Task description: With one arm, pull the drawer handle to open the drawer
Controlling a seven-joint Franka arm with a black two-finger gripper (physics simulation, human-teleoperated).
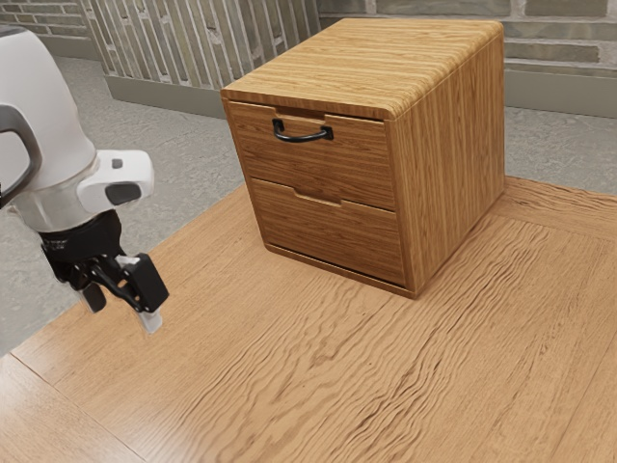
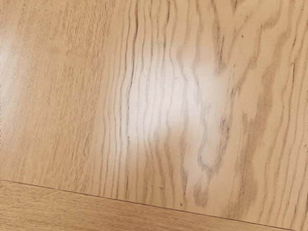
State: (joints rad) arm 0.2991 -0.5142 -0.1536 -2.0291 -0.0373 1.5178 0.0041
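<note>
Gripper [image 1: 123, 305] hangs open over the bench [image 1: 337, 386]; it should rise toward 1 o'clock, straddle the handle [image 1: 302, 133] squarely, then pull the drawer [image 1: 333, 166] straight.

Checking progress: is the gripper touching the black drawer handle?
No: the gripper hangs above the table, far from the black handle on the top drawer.

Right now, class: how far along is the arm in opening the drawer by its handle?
Nothing is done: the top drawer sits flush in the wooden cabinet. The gripper hangs open above the table, apart from the black handle. Reaching, gripping and pulling remain.
</note>
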